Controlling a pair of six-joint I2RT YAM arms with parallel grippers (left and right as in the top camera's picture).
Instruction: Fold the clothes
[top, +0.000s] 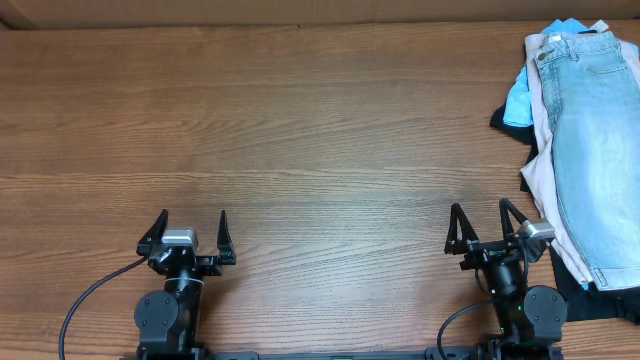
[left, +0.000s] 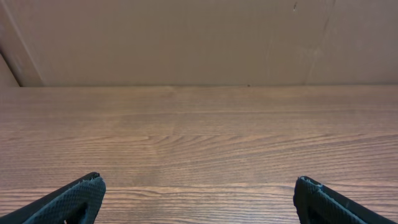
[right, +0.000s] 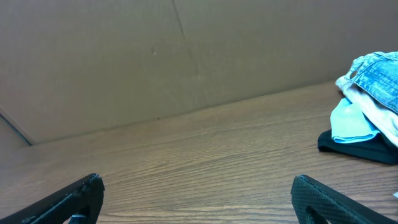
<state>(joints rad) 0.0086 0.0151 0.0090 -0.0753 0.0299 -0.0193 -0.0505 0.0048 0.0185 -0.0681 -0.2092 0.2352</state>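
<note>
Light-blue faded denim shorts (top: 598, 150) lie on top of a pile of clothes at the table's right edge, over a beige garment (top: 540, 100), a bright blue one (top: 520, 98) and a black one (top: 600, 300). The pile also shows at the right of the right wrist view, with the denim (right: 379, 78) uppermost. My left gripper (top: 190, 228) is open and empty at the front left, far from the pile. My right gripper (top: 482, 222) is open and empty at the front right, just left of the pile. Both show spread fingertips over bare wood in the wrist views (left: 199, 193) (right: 198, 193).
The wooden table (top: 300, 150) ends at a brown cardboard wall (left: 186, 37) along the far side. The pile hangs over the right part of the table near the right arm's base.
</note>
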